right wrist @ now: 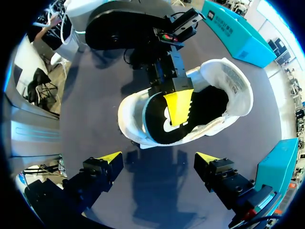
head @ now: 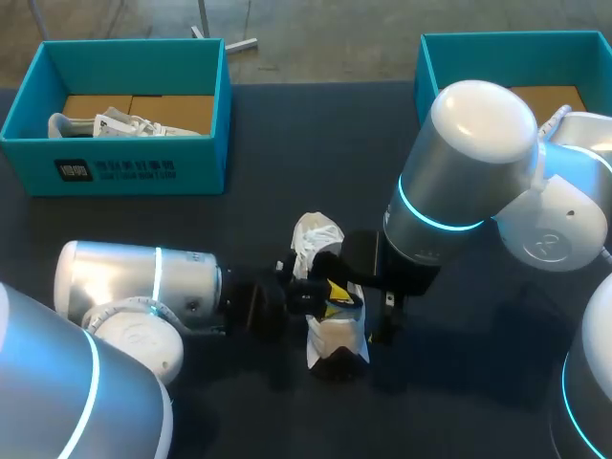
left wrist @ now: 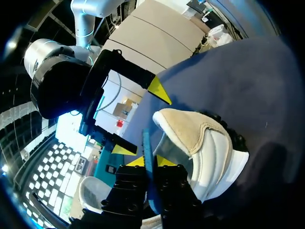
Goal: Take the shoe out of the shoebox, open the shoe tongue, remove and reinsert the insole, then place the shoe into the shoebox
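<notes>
Shoe: the white shoe (head: pixel 337 337) lay out on the dark table (head: pixel 469 402), right in the middle between the two arms and well apart from both boxes.
Shoe opening: in the right wrist view it faced up at the camera, with the dark inside in plain sight.
Left gripper: there it was, the left gripper (left wrist: pixel 150 161), in from the left side and down at the shoe's opening, its yellow tips drawn close together.
Left gripper's hold: the tips were pinched on a thin teal strip seen edge-on, which looked like the insole (left wrist: pixel 147 145), with one tip on either face.
Insole: it ran from between those tips toward the shoe's opening; how much of it was out of the shoe could not be told.
Right gripper: the right gripper (right wrist: pixel 158 157) hung just above the shoe with its fingers spread wide and nothing held between them.
Left shoebox: the teal left shoebox (head: pixel 143 172) sat at the far left of the table, with a second white shoe (head: pixel 105 124) lying inside it.
Right shoebox: the teal right shoebox (head: pixel 478 43) sat at the far right, partly hidden behind the right arm.
</notes>
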`<state>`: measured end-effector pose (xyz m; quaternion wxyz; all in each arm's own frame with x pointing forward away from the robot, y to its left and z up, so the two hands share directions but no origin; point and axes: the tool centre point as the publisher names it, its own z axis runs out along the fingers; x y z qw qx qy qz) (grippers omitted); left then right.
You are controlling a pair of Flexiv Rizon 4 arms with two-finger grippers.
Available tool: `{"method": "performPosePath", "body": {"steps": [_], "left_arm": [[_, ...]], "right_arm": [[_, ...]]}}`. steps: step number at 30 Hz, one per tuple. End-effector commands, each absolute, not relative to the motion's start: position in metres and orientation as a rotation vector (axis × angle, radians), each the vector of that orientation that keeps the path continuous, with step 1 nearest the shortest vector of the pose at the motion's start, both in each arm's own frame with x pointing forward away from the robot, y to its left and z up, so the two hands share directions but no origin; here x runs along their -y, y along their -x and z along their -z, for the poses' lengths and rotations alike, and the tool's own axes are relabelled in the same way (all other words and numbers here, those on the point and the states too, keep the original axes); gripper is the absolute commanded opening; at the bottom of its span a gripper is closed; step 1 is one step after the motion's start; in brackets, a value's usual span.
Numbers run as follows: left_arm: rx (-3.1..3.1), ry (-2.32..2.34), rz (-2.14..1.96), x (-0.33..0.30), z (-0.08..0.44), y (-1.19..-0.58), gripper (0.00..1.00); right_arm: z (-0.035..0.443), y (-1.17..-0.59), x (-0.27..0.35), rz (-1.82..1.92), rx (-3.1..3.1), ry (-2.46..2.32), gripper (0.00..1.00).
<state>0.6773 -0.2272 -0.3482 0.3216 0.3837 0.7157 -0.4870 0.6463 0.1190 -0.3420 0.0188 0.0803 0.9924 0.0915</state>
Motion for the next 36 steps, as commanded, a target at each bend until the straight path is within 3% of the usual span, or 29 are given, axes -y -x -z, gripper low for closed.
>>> {"method": "performPosePath", "body": {"steps": [1,4,11,16,18,36], "left_arm": [[-1.888,-1.015,1.295,0.220,0.338,-0.672,0.19],[-1.889,-1.016,1.299,0.218,0.334,-0.667,0.25],[-1.888,-1.022,1.318,0.215,0.331,-0.659,0.22],[-1.895,-1.047,1.321,0.219,0.334,-0.654,0.13],[-1.893,-1.056,1.314,0.220,0.336,-0.653,0.00],[-1.841,-1.011,1.232,0.221,0.353,-0.681,0.00]], "right_arm": [[0.344,-0.646,-0.120,-0.283,-3.079,-0.250,1.00],[0.344,-0.646,-0.120,-0.283,-3.079,-0.250,1.00],[0.344,-0.646,-0.120,-0.283,-3.079,-0.250,1.00],[0.344,-0.646,-0.120,-0.283,-3.079,-0.250,1.00],[0.344,-0.646,-0.120,-0.283,-3.079,-0.250,1.00],[0.344,-0.646,-0.120,-0.283,-3.079,-0.250,1.00]]}}
